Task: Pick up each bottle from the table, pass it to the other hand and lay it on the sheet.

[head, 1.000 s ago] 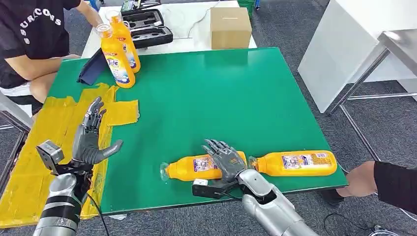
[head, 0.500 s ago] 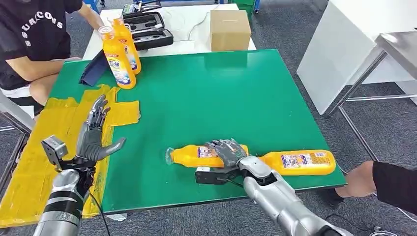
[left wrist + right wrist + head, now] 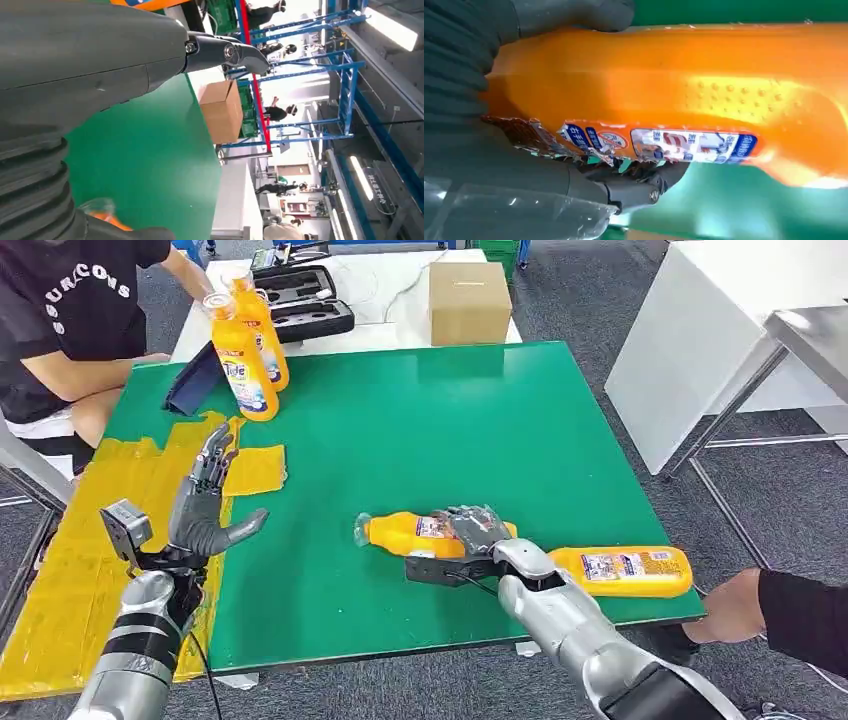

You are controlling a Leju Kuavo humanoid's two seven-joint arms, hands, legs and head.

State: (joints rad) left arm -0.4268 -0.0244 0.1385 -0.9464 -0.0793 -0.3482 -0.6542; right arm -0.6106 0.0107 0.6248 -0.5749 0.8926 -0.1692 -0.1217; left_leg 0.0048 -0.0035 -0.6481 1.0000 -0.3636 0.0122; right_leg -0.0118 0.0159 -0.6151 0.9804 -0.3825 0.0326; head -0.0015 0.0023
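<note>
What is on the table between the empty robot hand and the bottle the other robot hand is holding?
Nothing: in the head view, only bare green table lies between the left robot hand and the held bottle.

The left hand [image 3: 90, 65] takes up much of the frame: a grey ribbed cover, a broad grey body, and a darker finger [image 3: 227, 52] stretched out straight over the green tabletop [image 3: 150, 165] with nothing in its grasp. A brown cardboard box [image 3: 220, 112] stands just past the far edge of the green surface, and a blurred orange shape with a clear end [image 3: 102, 215] lies on the green beside the ribbed cover. Behind them stand blue metal racking [image 3: 320, 75], ceiling lights and several distant people.
</note>
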